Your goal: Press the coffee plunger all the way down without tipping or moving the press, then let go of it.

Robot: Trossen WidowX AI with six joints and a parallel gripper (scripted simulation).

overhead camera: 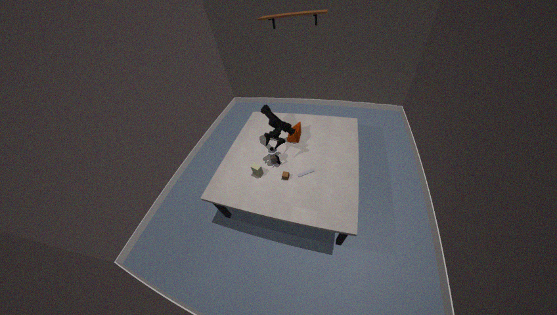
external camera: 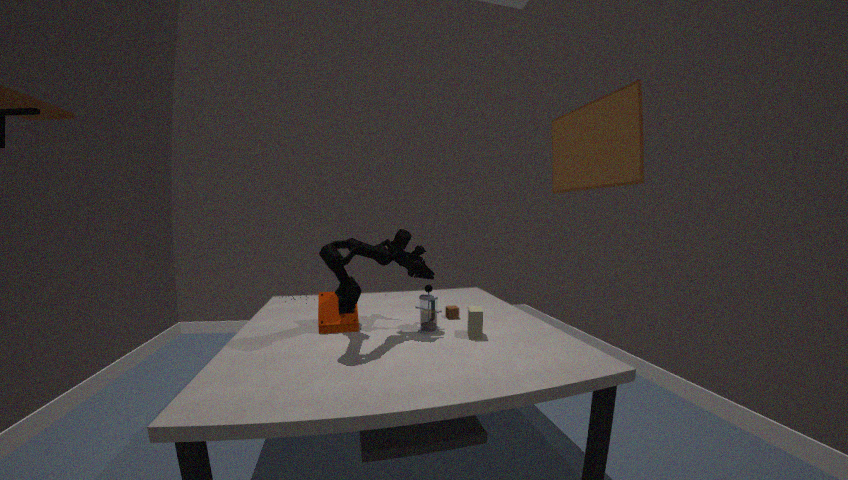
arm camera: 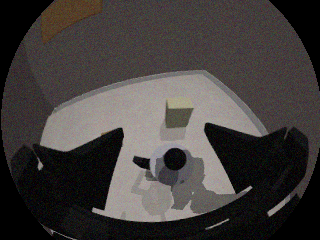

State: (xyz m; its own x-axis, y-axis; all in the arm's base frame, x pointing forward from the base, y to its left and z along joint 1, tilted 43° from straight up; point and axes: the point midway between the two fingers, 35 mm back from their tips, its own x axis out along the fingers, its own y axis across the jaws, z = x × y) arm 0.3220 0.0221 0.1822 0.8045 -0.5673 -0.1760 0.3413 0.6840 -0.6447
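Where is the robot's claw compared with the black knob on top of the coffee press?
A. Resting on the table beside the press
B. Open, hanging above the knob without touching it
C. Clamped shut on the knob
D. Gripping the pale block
B: in the exterior view the gripper hangs clear above the knob, and the wrist view shows its fingers spread wide.

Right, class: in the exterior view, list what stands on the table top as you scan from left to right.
Orange robot base → coffee press with the open gripper above it → small brown cube → pale cream block.
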